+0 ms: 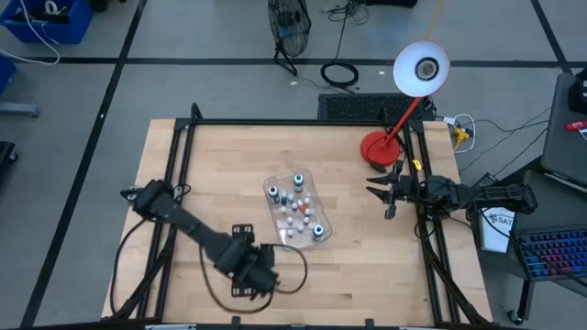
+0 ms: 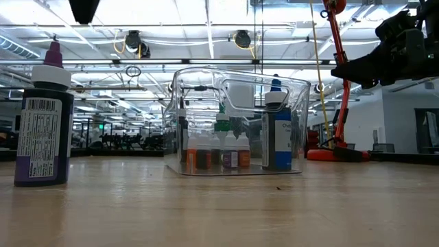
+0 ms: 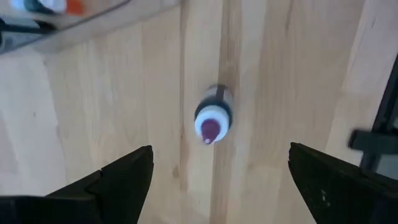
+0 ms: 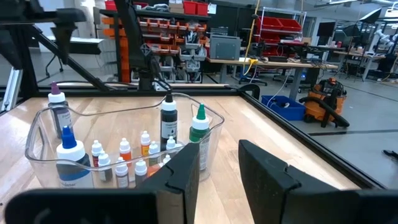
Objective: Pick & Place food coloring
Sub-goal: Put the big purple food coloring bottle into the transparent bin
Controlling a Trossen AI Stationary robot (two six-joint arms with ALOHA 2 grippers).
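High view shows most of the food coloring [image 1: 295,203] already standing inside the clear tray [image 1: 316,216] near the middle of the desk [image 1: 220,174]: small bottles with white caps, some with orange or red labels, plus a few taller ones with blue, green and black tops, seen well from the right wrist view. One dark bottle with a purple tip [image 3: 212,118] is not in the tray; it stands upright on the bare wood, just outside the tray's near corner, and in the low view it sits well apart from the tray wall. Left hand [image 3: 217,180] hovers directly above this bottle, fingers spread wide apart with nothing between them, the bottle roughly centred in the gap. Judgement: the job is mostly done, with this one bottle left to lift and set among the others; whether any more bottles lie out of sight I cannot tell. Right hand [image 1: 385,195] waits at the desk's right edge, clear of the tray, fingers a little apart and empty, pointing toward the tray. Around: a red desk lamp [image 1: 394,110] with a white shade stands at the far right corner, cables and a floor fan lie beyond the desk, a keyboard to the right. Nothing blocks the descent onto the purple-tipped bottle; the crowded tray interior probably leaves only limited room for setting it down.
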